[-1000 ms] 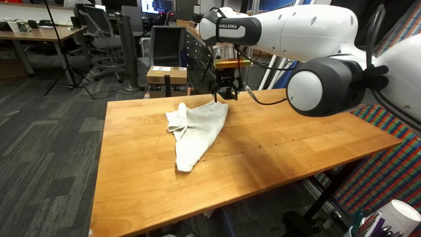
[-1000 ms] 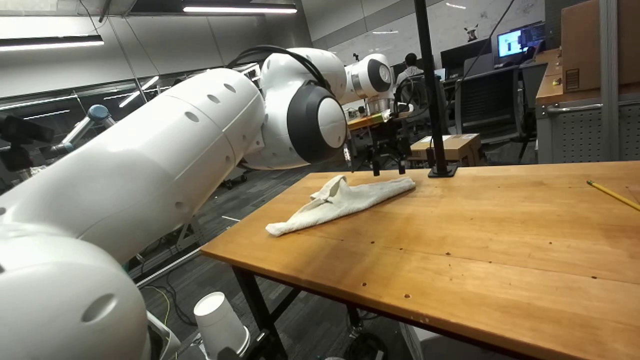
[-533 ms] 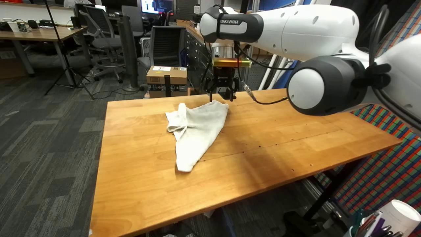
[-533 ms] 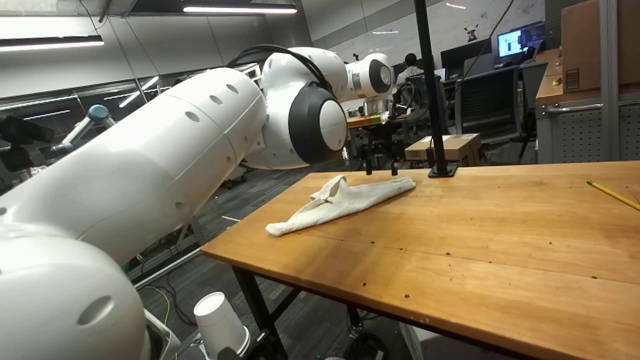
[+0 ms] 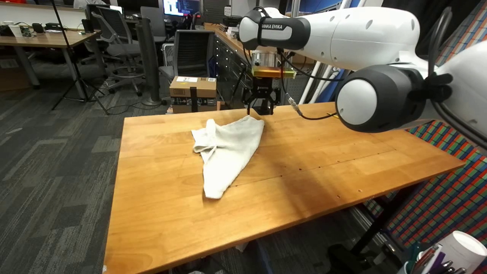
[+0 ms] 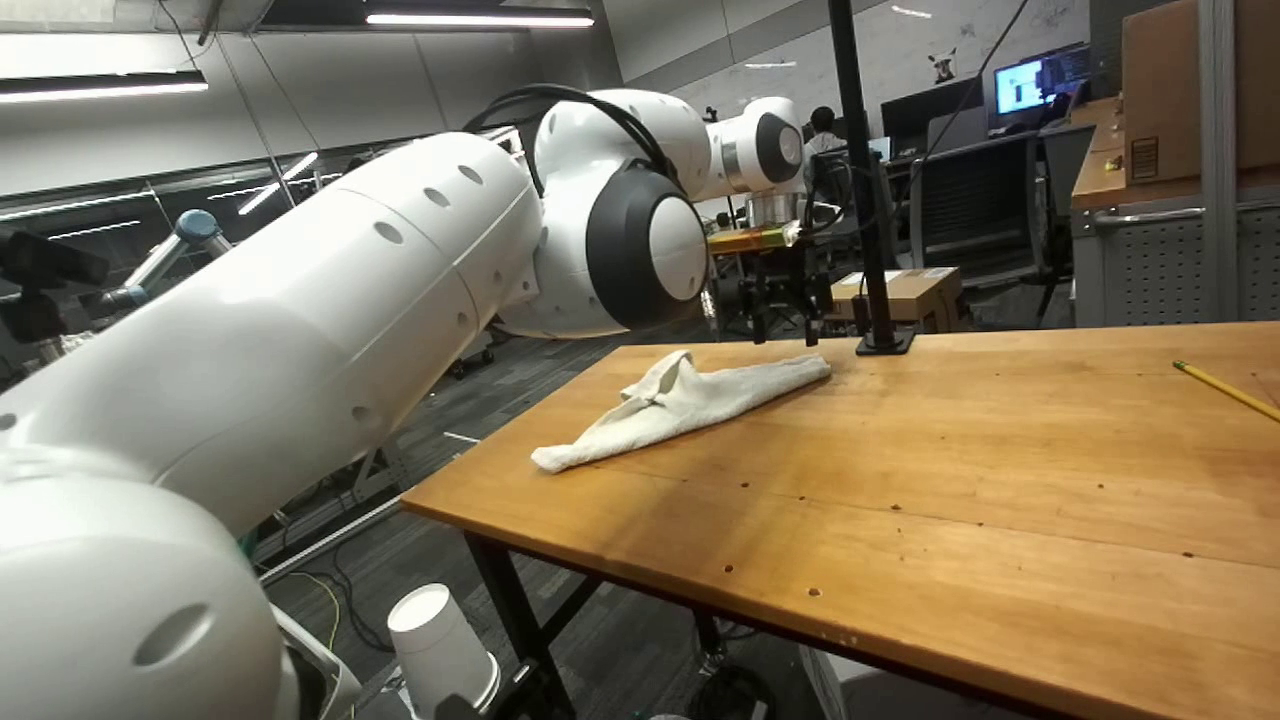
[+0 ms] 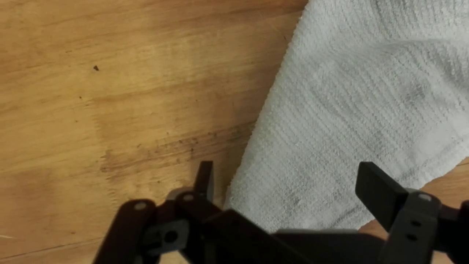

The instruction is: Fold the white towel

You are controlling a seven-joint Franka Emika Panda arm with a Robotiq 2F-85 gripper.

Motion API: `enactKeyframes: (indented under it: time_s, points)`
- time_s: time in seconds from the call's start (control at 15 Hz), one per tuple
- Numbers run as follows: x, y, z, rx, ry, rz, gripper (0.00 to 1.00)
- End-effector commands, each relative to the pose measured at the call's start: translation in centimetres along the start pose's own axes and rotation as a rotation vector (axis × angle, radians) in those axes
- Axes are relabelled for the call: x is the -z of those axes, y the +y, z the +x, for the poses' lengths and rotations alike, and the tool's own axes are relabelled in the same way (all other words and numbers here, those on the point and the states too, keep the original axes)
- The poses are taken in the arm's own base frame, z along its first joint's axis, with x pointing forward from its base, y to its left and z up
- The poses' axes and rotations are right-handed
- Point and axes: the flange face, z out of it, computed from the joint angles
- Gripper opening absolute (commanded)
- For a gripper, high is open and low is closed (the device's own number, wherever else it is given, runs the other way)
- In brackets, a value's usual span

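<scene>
The white towel [image 5: 232,148] lies crumpled on the wooden table, with a raised fold on one side and a narrow end. It also shows in an exterior view [image 6: 700,395] and in the wrist view [image 7: 322,121]. My gripper [image 5: 260,112] is open and empty, pointing down just above the towel's far corner. It also shows in an exterior view [image 6: 785,338]. In the wrist view, the gripper [image 7: 285,170] has one finger over bare wood beside the towel's edge and the other over the towel. The palm hides part of the towel's corner.
The wooden table [image 5: 159,213] has its far edge close behind the gripper. A black post [image 6: 883,343] stands on the table near the gripper. A yellow pencil [image 6: 1225,388] lies on the table. Cardboard boxes [image 5: 193,91] stand beyond the far edge.
In an exterior view my gripper shifts slightly left, then back right. It stays open. The towel has not moved.
</scene>
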Motion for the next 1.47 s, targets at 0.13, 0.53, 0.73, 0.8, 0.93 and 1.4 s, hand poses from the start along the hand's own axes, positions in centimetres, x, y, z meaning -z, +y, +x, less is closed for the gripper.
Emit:
enactKeyframes:
  time_s: [0.13,0.53,0.73,0.8,0.93,1.4]
  points:
    - [-1.1,-1.4,0.4,0.039,0.035,-0.024,1.00]
    - [-3.8,-1.8,0.7,0.047,0.002,-0.017,1.00]
    - [-5.0,-1.5,0.9,0.042,-0.021,-0.016,0.99]
    - [-5.2,-1.4,0.9,0.042,-0.025,-0.017,0.95]
    - [-5.4,-1.4,0.9,0.044,-0.032,-0.020,0.80]
    - [-3.7,-1.8,0.1,0.059,-0.038,-0.043,0.14]
